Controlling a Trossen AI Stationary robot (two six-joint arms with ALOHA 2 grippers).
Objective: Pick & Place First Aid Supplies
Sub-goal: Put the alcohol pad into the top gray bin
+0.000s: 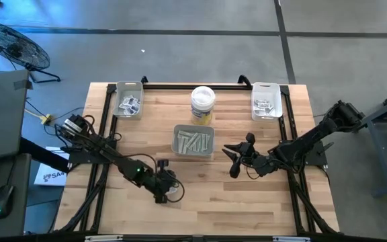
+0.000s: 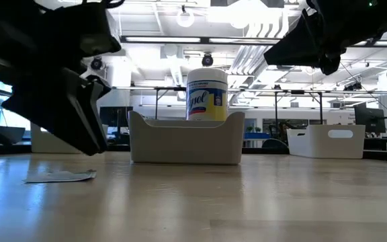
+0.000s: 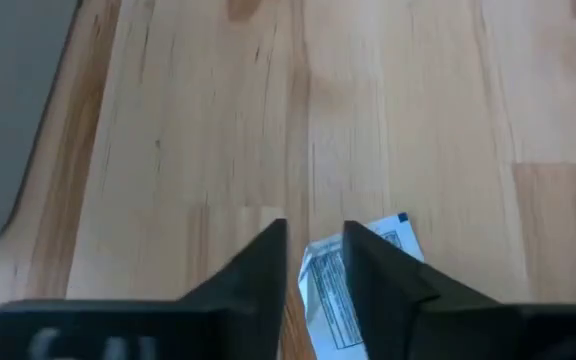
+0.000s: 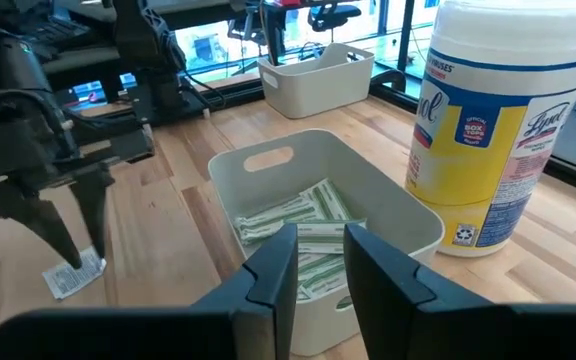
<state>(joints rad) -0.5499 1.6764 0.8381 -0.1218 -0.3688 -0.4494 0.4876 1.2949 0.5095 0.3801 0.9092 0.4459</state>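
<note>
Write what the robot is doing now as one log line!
left pincer: open over packet on table | right pincer: open, empty, beside middle tray

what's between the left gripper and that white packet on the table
Nothing visible. The left gripper hangs right over the white packet, which lies flat on the bare wooden table, showing in the gap between the fingers. The right gripper waits apart.

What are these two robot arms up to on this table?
They are sorting first aid packets into trays. The left gripper hangs low over a small white packet lying flat on the table, fingers apart on either side of it, nothing held. The right gripper waits beside the middle tray of pale strips, near the wipes tub.
</note>
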